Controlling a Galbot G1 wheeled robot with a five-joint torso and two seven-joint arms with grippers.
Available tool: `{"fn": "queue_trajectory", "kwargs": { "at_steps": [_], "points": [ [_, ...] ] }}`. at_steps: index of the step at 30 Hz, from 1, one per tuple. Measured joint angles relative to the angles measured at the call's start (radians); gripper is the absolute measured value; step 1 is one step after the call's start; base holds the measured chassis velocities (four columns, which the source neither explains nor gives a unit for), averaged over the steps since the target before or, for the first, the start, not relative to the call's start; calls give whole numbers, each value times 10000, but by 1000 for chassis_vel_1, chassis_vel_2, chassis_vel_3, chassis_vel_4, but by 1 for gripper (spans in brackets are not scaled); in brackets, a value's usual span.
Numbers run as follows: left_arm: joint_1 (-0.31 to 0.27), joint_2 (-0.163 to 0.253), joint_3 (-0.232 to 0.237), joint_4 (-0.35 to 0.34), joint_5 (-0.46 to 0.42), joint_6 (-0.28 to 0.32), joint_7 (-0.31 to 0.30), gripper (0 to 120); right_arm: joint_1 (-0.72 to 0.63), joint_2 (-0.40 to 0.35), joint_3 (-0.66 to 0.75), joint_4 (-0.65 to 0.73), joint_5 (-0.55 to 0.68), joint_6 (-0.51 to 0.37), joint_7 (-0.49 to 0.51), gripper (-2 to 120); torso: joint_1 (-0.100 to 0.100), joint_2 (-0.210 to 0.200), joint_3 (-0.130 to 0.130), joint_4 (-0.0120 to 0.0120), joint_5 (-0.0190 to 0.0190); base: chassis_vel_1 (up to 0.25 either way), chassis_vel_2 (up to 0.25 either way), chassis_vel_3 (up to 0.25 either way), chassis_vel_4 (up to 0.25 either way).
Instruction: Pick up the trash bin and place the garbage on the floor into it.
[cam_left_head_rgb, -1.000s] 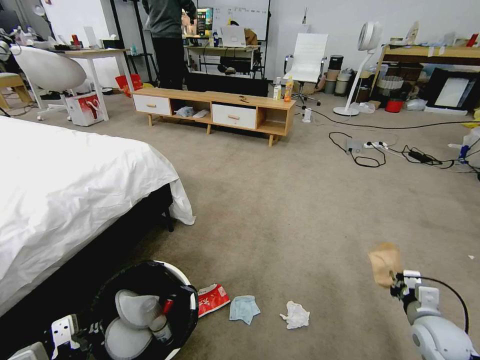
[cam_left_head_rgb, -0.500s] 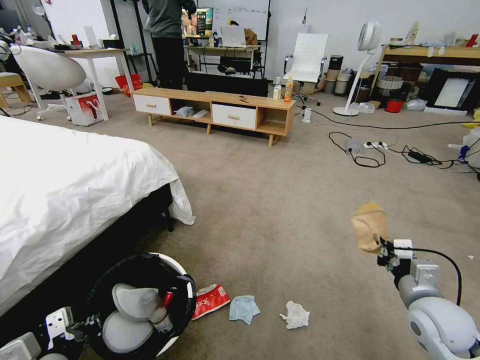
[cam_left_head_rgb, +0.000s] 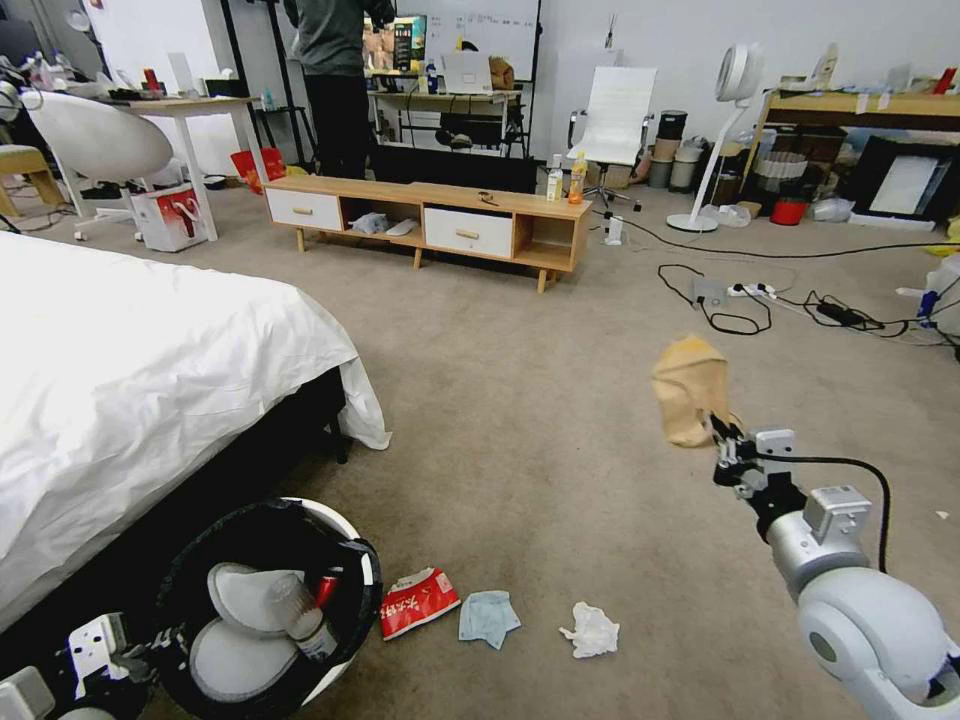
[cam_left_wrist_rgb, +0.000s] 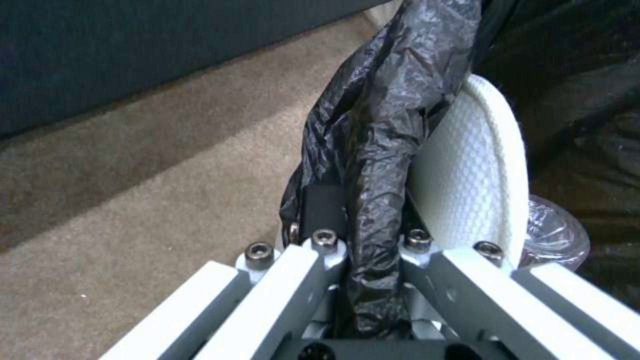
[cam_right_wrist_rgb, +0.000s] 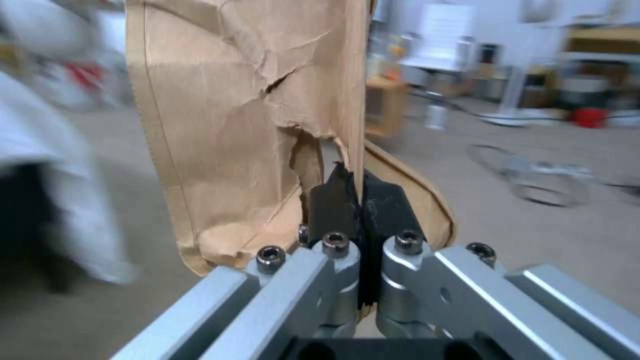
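At 7 o'clock, closest to me: left gripper (cam_left_head_rgb: 150, 640) clamped on bag-lined rim of trash bin (cam_left_head_rgb: 345, 545); I see bottle (cam_left_head_rgb: 300, 615) and red can (cam_left_head_rgb: 325, 590) inside. From 6 toward 5 o'clock on floor (cam_left_head_rgb: 560, 420): snack wrapper (cam_left_head_rgb: 418, 602), face mask (cam_left_head_rgb: 488, 616), tissue wad (cam_left_head_rgb: 592, 630), 3 pieces in row. At 4 o'clock, raised: right gripper (cam_left_head_rgb: 722, 440) pinched tight on brown paper bag (cam_left_head_rgb: 690, 390), bag clear of carpet. Bed (cam_left_head_rgb: 140, 370) at 9 o'clock.
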Motion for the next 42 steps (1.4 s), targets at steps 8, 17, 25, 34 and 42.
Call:
{"fn": "queue_trajectory", "kwargs": {
  "at_steps": [8,17,25,34,42],
  "points": [
    [-31,73,189,62,-5,-3,0,2,684,-671,-1178,995,870,366,-256,0,0,1,0,3,1,0,0,0,0],
    [-134,206,472,89,40,-8,4,2,1341,-1552,-1736,1326,1562,870,-780,0,0,0,0,4,1,0,0,0,0],
    [-197,279,655,136,106,-16,15,2,2384,-1725,-2891,1274,2205,1559,-1366,0,0,1,0,2,0,0,0,0,0],
    [-212,202,793,112,298,-19,24,2,4080,-953,-5004,886,2571,2082,-1524,0,0,0,1,0,1,0,0,0,0],
    [-212,255,722,112,290,-19,29,2,5281,-383,-6510,787,3054,1940,-1296,0,0,0,1,4,-1,0,0,0,0]
  ]
}}
